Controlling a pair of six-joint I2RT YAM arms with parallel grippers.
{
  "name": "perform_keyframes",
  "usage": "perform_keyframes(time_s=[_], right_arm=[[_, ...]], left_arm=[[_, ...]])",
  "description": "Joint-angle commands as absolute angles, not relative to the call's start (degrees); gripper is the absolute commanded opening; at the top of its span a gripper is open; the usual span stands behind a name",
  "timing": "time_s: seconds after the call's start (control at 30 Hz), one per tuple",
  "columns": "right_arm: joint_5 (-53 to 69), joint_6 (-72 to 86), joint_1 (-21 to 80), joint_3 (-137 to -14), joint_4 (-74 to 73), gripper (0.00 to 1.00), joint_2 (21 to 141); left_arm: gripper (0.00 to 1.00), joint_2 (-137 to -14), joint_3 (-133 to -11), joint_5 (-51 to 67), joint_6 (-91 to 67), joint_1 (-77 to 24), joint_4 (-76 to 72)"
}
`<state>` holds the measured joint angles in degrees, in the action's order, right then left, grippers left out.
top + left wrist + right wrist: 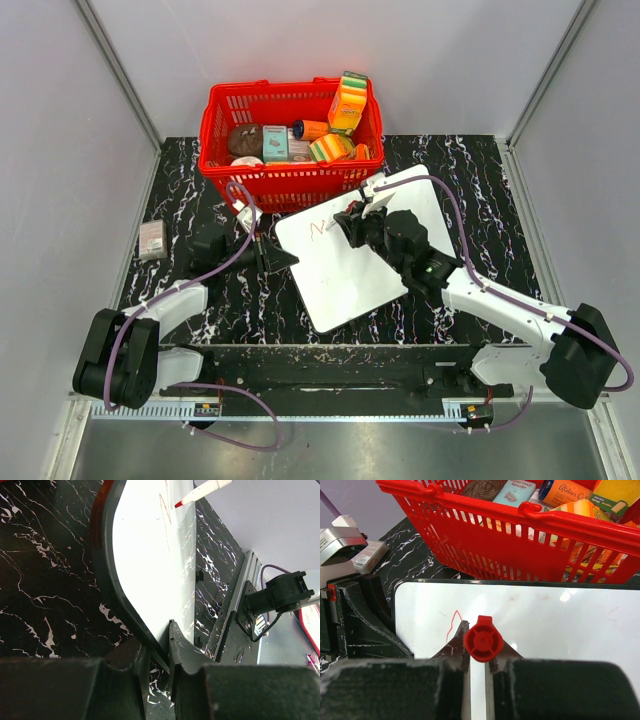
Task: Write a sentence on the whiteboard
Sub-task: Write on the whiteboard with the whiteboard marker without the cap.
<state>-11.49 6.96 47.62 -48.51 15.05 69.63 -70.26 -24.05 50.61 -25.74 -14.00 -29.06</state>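
The whiteboard [350, 285] lies tilted on the black marble table, in front of the red basket. My left gripper [272, 257] is shut on its left edge; in the left wrist view the fingers [176, 642] clamp the board's rim [150, 555]. My right gripper [356, 222] is shut on a red marker [483, 638] and holds it over the board's upper left part. The marker tip [178, 503] sits at the board by the writing. Of the sentence only a first red zigzag stroke like an "N" [318, 229] shows; it is also in the wrist views [165, 507] [451, 626].
A red basket [290, 178] full of groceries stands right behind the board, also in the right wrist view [520, 535]. A small flat packet [152, 240] lies at the table's left edge. Grey walls enclose the table on three sides.
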Motion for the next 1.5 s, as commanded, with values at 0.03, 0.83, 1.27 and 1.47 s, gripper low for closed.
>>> perform_keyframes(time_s=[0.03,0.83,1.27,1.47], right_arm=[[-10.0,8.3,47.5,-49.1,17.0,0.00,70.0],[-21.0,5.0,47.5,-51.8,15.6,0.00,73.7],[-12.7,6.9,47.5,-51.3,16.3,0.00,72.9],[-11.3,8.5,47.5,-49.7,16.2,0.00,72.0]], left_arm=[[0.00,-71.5,-24.0,49.6,-15.7,-15.7,-26.5],[0.00,-71.5,-24.0,49.6,-15.6,-15.9,-26.5],[0.00,-71.5,-24.2,49.5,-15.6,-16.0,-26.3],[0.00,-71.7,-24.2,49.6,-15.5,-16.1,-26.2]])
